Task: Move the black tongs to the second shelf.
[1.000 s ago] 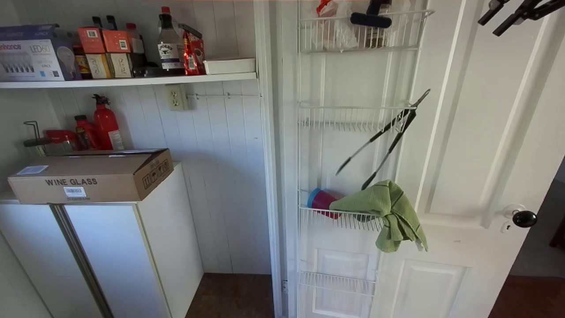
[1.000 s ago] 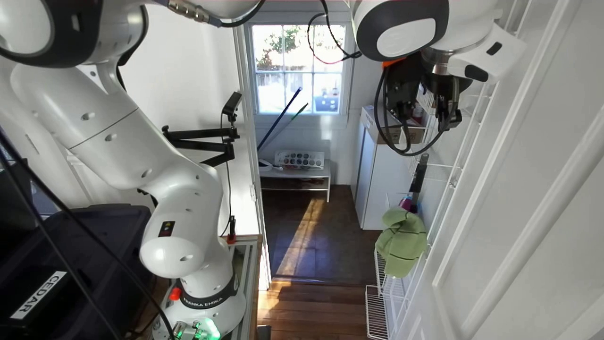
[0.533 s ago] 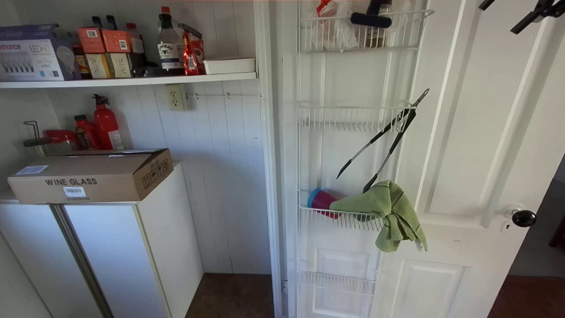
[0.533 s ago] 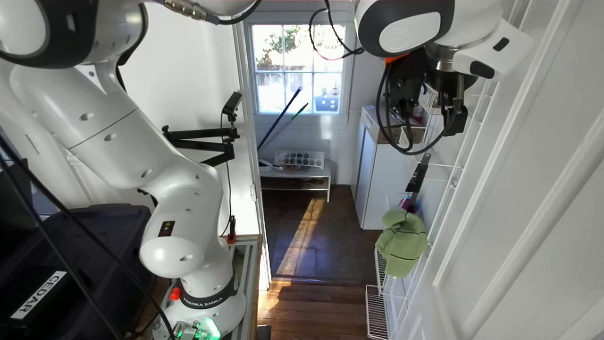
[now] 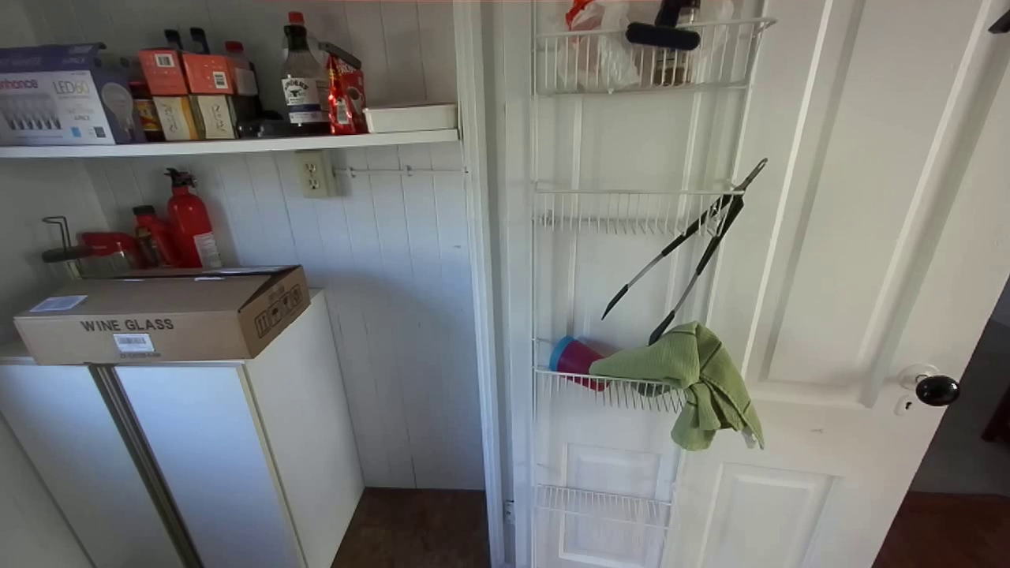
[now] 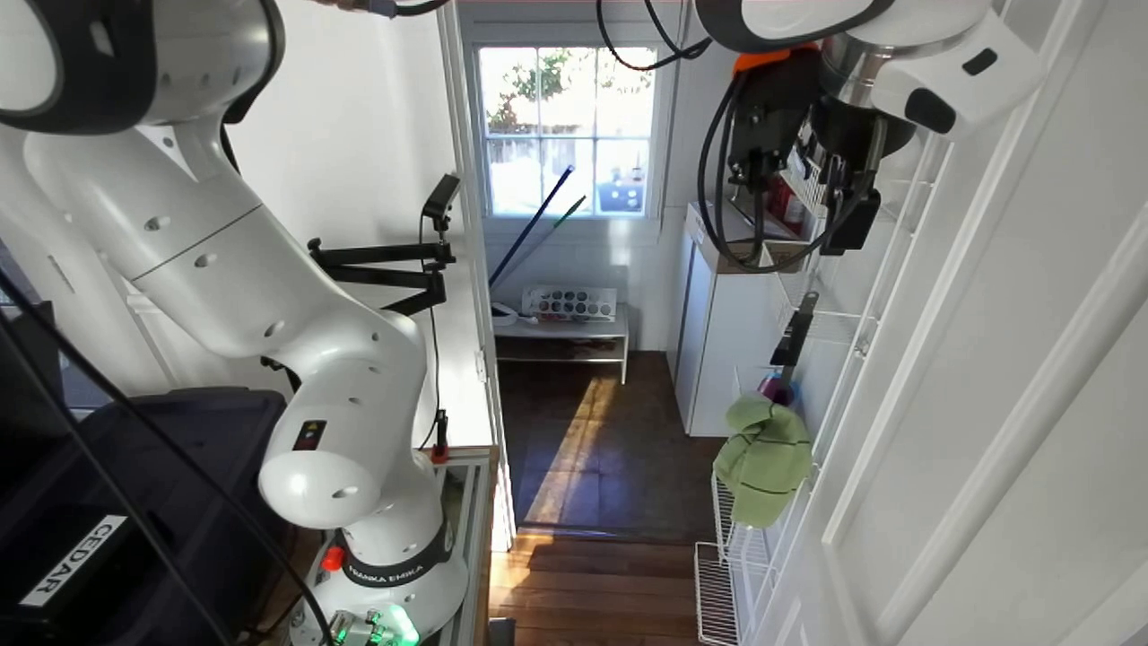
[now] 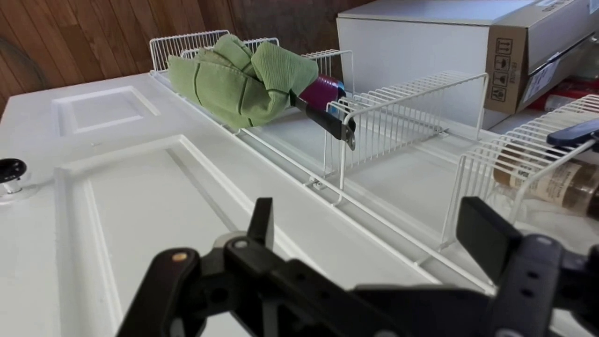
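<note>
The black tongs lean at the right end of the second shelf, their looped end above its rim. Both slender arms spread down and left below that tier, one tip meeting the green cloth. In the wrist view, the looped end of the tongs pokes out by the corner of the second shelf; the rest hides behind cloth and wires. My gripper stands wide open, apart from the tongs, with only the door and rack rails seen between its fingers. In an exterior view the black tongs show below the gripper.
The top tier holds a plastic bag, a bottle and a short black object. Below, a tier carries a green cloth and a purple cup. The door has a black knob. Cables loop beside the gripper.
The gripper has opened wider and drawn away, up and to the right in an exterior view. The tongs settled slightly lower and more tilted, then stayed still at the rack.
</note>
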